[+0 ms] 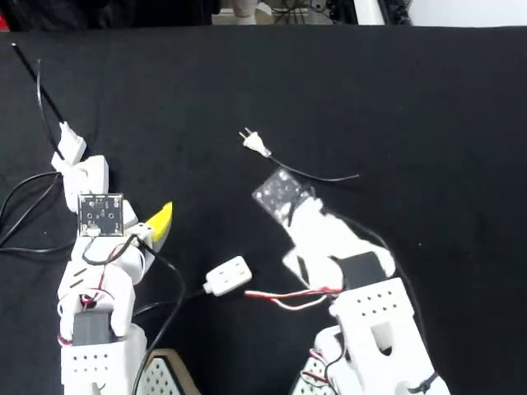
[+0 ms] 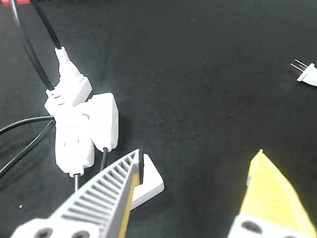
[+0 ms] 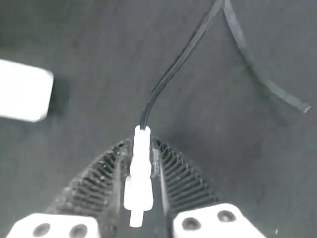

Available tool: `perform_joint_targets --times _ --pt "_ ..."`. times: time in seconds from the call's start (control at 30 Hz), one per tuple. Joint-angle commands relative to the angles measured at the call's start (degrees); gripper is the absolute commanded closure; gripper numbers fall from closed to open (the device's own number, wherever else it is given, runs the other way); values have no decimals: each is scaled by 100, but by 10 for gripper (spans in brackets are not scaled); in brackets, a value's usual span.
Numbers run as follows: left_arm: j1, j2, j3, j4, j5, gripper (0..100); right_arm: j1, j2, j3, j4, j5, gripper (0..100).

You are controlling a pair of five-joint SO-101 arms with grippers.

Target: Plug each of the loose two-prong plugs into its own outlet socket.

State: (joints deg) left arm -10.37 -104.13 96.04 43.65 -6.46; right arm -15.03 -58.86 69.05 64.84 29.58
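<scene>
Gripping plug (image 3: 138, 173), right gripper (image 3: 140, 147); spare plug (image 1: 257, 144), outlet (image 1: 228, 276) nearby.

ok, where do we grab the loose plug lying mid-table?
Probably take the loose plug by its white body, just behind the prongs, from above, jaws across its width. It lies flat, its prongs aimed away from the arms, its cord trailing behind.
</scene>
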Motion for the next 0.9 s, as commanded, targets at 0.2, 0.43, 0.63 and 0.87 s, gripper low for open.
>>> perform_joint_targets --times 0.2,0.43,0.63,0.87 --pt "-75 -26 40 -105 -44 662 141 1121 -637 536 334 987" --pt "-84 -26 66 -105 -44 662 132 3301 -2158 62 -167 987" --pt "-84 -26 66 -105 -44 662 132 4892 -2914 -26 -193 987" --pt "-171 -26 66 -105 -53 662 105 6246 -3556 -255 -193 985"
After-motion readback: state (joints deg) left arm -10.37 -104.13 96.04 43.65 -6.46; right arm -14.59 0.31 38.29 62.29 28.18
